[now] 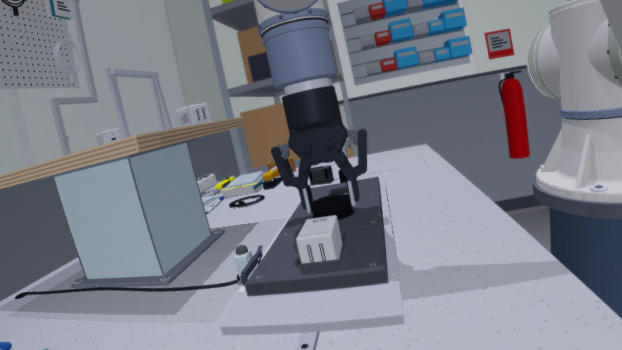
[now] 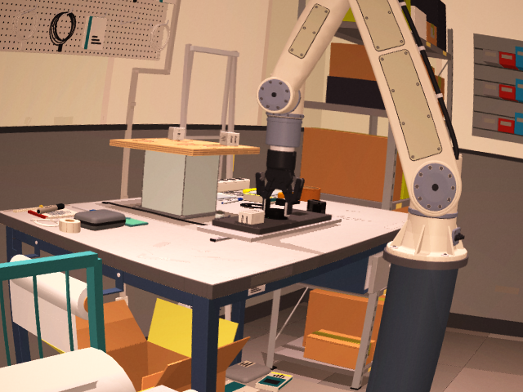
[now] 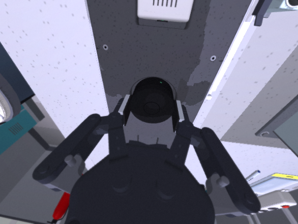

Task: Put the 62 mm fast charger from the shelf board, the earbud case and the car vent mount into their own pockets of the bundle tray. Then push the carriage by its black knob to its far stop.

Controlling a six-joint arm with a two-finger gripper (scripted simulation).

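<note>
The round black earbud case sits in the middle pocket of the dark bundle tray, between the two fingers of my gripper, which are closed on its sides. A white fast charger stands in the tray's near pocket. The black car vent mount lies on the table just beyond the tray. Two more white chargers rest on the wooden shelf board. The carriage with its knob sits on a rail left of the tray.
A grey box under the shelf board stands left of the tray. A black cable runs along the table in front of it. Small tools lie behind the tray. The robot base stands on the right.
</note>
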